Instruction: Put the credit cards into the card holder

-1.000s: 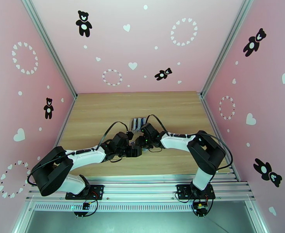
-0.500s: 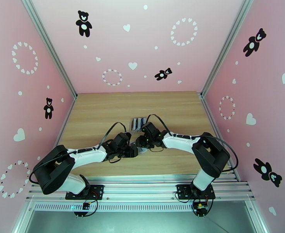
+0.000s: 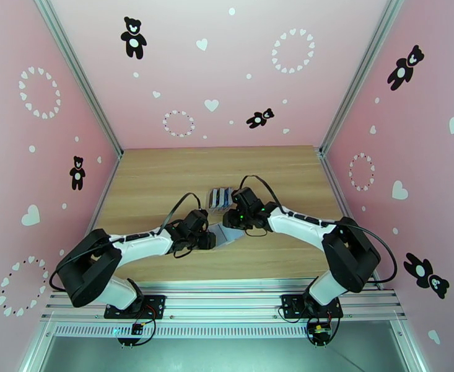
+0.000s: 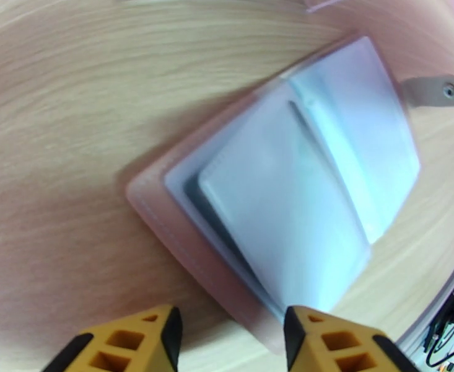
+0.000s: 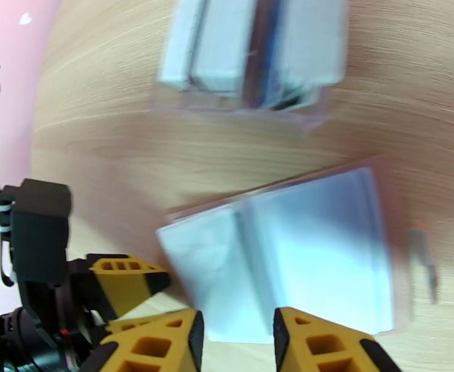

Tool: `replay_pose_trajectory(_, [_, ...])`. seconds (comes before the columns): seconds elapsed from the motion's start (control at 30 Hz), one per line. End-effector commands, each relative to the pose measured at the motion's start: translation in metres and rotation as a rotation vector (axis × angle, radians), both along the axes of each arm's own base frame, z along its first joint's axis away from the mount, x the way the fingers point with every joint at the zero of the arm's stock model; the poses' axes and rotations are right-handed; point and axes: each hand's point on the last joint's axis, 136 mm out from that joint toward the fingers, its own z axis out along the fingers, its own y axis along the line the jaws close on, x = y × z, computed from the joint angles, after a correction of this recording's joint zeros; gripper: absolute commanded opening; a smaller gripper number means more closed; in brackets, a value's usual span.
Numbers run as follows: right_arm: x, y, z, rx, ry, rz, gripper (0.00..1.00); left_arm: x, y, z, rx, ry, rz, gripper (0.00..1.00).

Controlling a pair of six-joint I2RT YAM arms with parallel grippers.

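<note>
Tan-pink leatherette card holder [image 4: 165, 206] lies open, flat on woodgrain counter [image 4: 72, 119], mid-frame. Glossy clear sleeves [image 4: 350, 119], snap tab [image 4: 434, 91] upper right. L end effector [image 4: 230, 327]: fingers apart at its lower corner. R end effector [image 5: 238, 327]: apart, over sleeve edge. Thin rect. credit cards [image 5: 227, 38] upright in stand [image 5: 239, 113], top of frame.

LIGHT bright, even, diffuse; faint soft shadows on tabletop [image 3: 152, 175] | TOP VIEW sharp, wide-lens splay at edges | LEFT WRIST card holder [image 4: 276, 199] soft-focused, pale glare on its sleeves | RIGHT WRIST heavy motion smear, wood grain bowed toward corners
</note>
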Motion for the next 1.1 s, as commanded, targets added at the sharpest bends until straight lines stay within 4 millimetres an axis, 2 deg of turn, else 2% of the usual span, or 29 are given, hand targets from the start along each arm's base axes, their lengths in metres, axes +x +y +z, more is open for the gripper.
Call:
replay_pose_trajectory(0.0, [0.002, -0.013, -0.007, -0.064, -0.009, 0.003, 0.37, 0.007, 0.009, -0.011, 0.048, 0.011, 0.011, 0.5])
replay_pose_trajectory(0.2, [0.021, -0.017, -0.012, -0.129, -0.032, -0.003, 0.37, 0.012, 0.012, -0.024, 0.054, 0.047, 0.03, 0.47])
replay_pose_trajectory(0.33, [0.039, -0.031, -0.017, -0.244, -0.053, -0.011, 0.37, 0.012, 0.015, -0.032, 0.064, 0.072, 0.037, 0.44])
replay_pose_trajectory(0.57, [0.057, -0.027, -0.035, -0.274, -0.028, 0.002, 0.37, 0.013, 0.028, -0.051, 0.111, 0.133, 0.055, 0.42])
replay_pose_trajectory(0.7, [0.059, -0.031, -0.048, -0.288, -0.004, -0.001, 0.37, 0.014, 0.031, -0.055, 0.117, 0.148, 0.057, 0.42])
replay_pose_trajectory(0.83, [0.052, -0.03, -0.058, -0.273, 0.025, 0.005, 0.37, 0.015, 0.035, -0.058, 0.136, 0.153, 0.055, 0.4])
replay_pose_trajectory(1.07, [0.031, -0.041, -0.062, -0.275, 0.039, -0.005, 0.37, 0.022, 0.044, -0.057, 0.161, 0.148, 0.067, 0.41])
